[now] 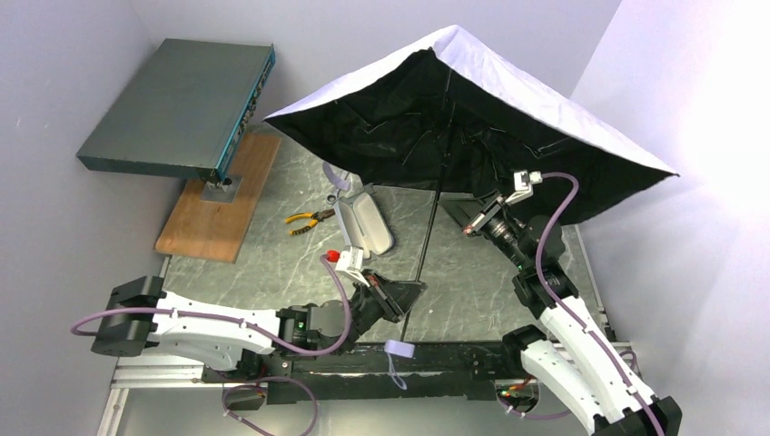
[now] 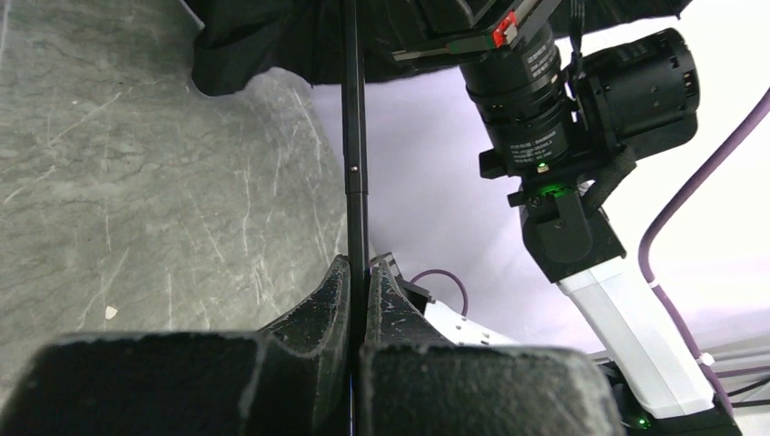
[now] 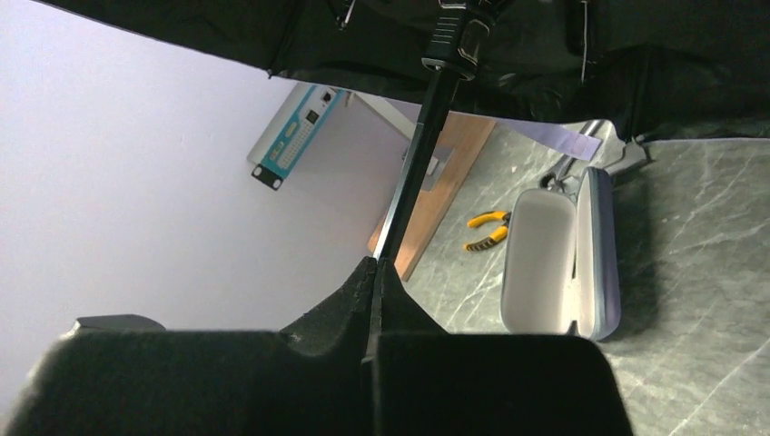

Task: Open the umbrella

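The umbrella (image 1: 472, 109) is spread open at the back, with a black underside and a white outer face. Its thin black shaft (image 1: 429, 245) slants down toward me and ends in a small lilac handle (image 1: 399, 348) with a strap. My left gripper (image 1: 416, 291) is shut on the lower shaft just above the handle; in the left wrist view (image 2: 357, 268) the shaft (image 2: 354, 136) runs up between the pads. My right gripper (image 1: 447, 209) is shut just short of the shaft higher up, below the canopy; in the right wrist view (image 3: 374, 263) the shaft (image 3: 413, 173) rises to the runner.
An open lilac hard case (image 1: 365, 222) lies on the marble tabletop (image 1: 508, 272) left of the shaft. Yellow-handled pliers (image 1: 309, 220) lie beside it. A wooden board (image 1: 222, 195) and a grey box on a stand (image 1: 182, 104) are at the back left. Walls close in on both sides.
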